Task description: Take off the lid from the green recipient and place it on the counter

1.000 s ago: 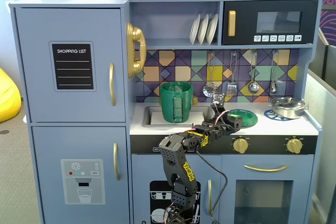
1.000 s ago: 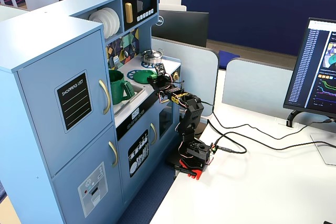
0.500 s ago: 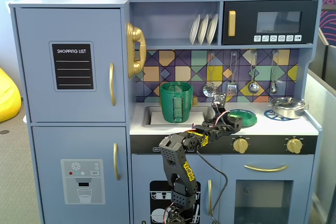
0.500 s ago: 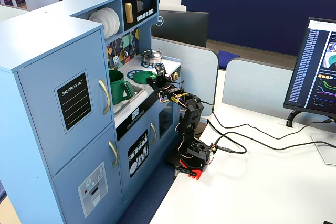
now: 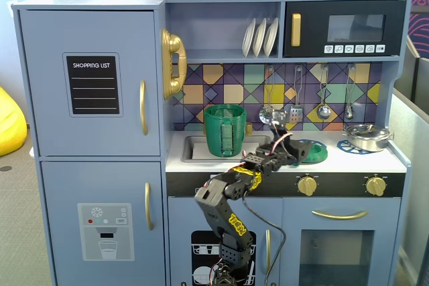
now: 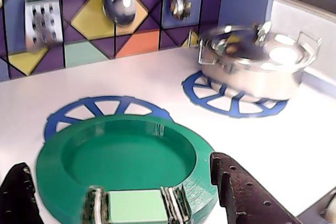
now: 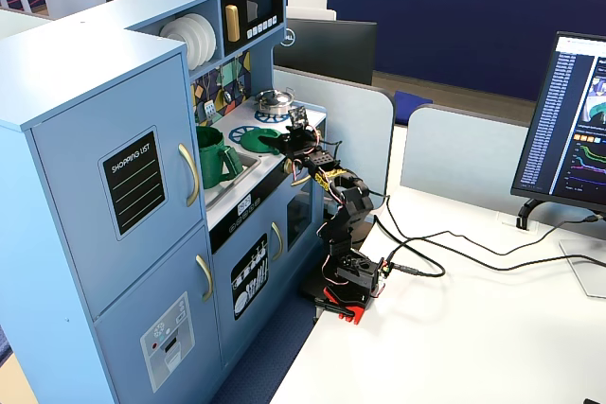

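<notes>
The green lid (image 6: 131, 153) lies flat on the white counter (image 6: 157, 85), over a printed blue burner ring; its pale square knob (image 6: 134, 207) shows at the near rim. My gripper (image 6: 118, 166) is open, with one dark finger on each side of the lid's near half and neither pressing on it. In both fixed views the gripper (image 5: 295, 149) (image 7: 285, 136) hovers low at the lid (image 5: 319, 152) (image 7: 258, 139). The green recipient (image 5: 225, 130) (image 7: 215, 159) stands uncovered in the sink, to the left of the gripper in the front fixed view.
A steel pot (image 6: 252, 61) (image 5: 366, 136) sits on the other burner ring, right of the lid. Utensils (image 6: 118, 3) hang on the tiled back wall. The sink (image 5: 194, 149) is left of the lid. Gold knobs (image 5: 307, 185) line the counter's front.
The arm's elbow has swung left and the wrist has risen and drawn back a little from the lid. The lid and the recipient have not moved.
</notes>
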`<move>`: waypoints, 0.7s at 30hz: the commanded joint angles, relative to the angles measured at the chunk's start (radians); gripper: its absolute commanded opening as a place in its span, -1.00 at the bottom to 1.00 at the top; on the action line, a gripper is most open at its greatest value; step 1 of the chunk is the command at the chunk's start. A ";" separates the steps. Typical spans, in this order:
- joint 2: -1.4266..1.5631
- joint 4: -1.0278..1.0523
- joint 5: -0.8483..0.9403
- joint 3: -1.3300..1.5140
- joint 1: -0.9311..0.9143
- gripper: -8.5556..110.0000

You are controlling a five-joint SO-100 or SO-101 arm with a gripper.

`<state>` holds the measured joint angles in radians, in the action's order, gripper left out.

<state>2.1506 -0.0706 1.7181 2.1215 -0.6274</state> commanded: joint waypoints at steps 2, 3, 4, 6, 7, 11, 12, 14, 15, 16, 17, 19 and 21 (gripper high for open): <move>0.236 0.267 -0.020 -0.121 -0.012 -0.20; 0.287 0.356 -0.020 -0.124 -0.009 -0.20; 0.344 0.440 -0.015 -0.115 -0.008 -0.20; 0.474 0.600 -0.020 -0.078 0.011 -0.20; 0.540 0.667 -0.026 -0.051 0.028 -0.21; 0.756 0.989 -0.006 0.021 0.123 -0.20; 0.795 1.100 0.003 0.020 0.164 -0.22; 0.850 1.282 0.005 0.034 0.258 -0.25; 0.867 1.353 0.026 0.057 0.281 -0.25; 0.882 1.402 0.031 0.091 0.304 -0.26; 0.899 1.430 0.014 0.130 0.327 -0.28; 0.940 1.453 0.009 0.219 0.368 -0.33; 0.977 1.453 -0.014 0.314 0.417 -0.42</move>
<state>3.0726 1.3422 1.7242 2.3270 -0.2961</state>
